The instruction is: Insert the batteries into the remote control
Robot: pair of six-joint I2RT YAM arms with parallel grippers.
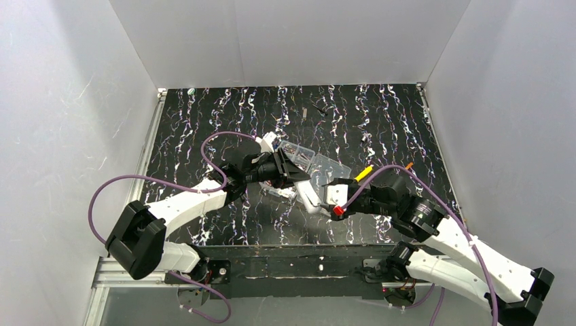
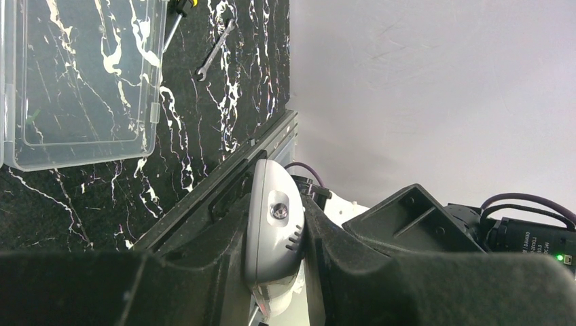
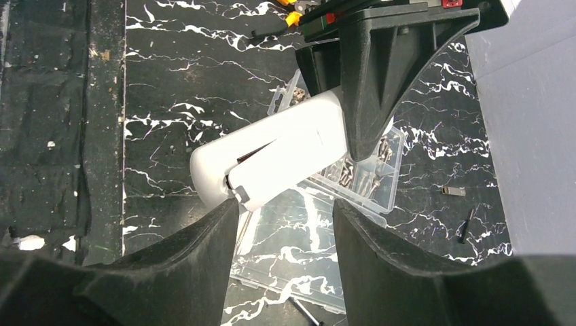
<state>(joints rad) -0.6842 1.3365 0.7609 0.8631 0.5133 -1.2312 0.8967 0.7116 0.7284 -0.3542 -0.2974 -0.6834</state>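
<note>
The white remote control is clamped between my left gripper's black fingers and held above the table. From the right wrist it shows as a slim white body with a dark slit along its rear cover, the left gripper's fingers pinching its far end. My right gripper is open right at the remote's near end; its left fingertip touches the small tab at the cover's edge. In the top view the two grippers meet at the remote. The batteries are out of view.
A clear compartmented screw box lies open under the remote, its lid flat on the black marbled table. A yellow-handled screwdriver, a small wrench and small loose parts lie around it. White walls enclose the table.
</note>
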